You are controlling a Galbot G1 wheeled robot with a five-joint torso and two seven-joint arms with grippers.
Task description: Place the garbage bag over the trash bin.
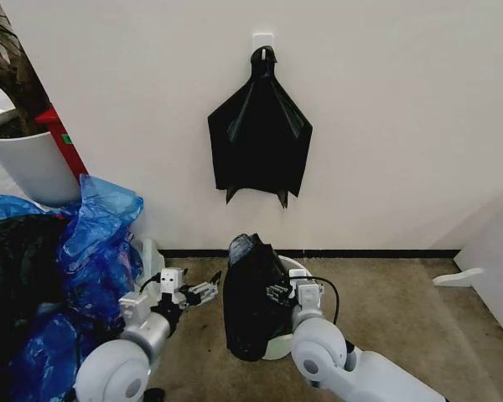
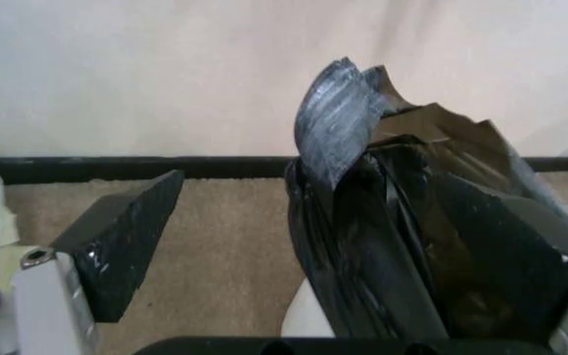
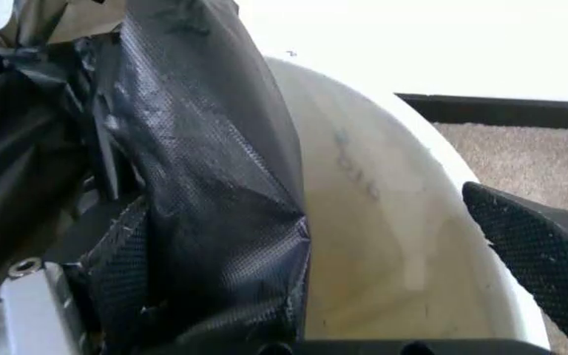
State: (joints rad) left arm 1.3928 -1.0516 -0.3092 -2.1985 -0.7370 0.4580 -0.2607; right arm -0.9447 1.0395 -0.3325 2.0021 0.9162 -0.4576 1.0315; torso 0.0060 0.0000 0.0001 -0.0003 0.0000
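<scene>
The garbage bag (image 1: 250, 297) is a wrinkled, glossy black mass draped over the left side of the trash bin (image 1: 298, 270). It covers that part of the rim (image 3: 432, 159). My right gripper (image 1: 280, 293) reaches over the bin and is open. In the right wrist view one finger (image 3: 546, 259) is at the outer edge of the bin's rim, and the garbage bag (image 3: 195, 170) drapes over the other. My left gripper (image 1: 204, 291) is open just left of the bag. One of its fingers (image 2: 121, 240) is over the carpet, and the garbage bag (image 2: 413, 222) fills the other side.
Bright blue plastic bags (image 1: 101, 243) are heaped at the left by a white plant pot (image 1: 29, 163). A flat black fan-shaped bundle (image 1: 260, 138) hangs on the wall above. A white object (image 1: 457, 276) lies at the right by a side wall. Brown carpet (image 1: 402, 310) lies open to the right of the bin.
</scene>
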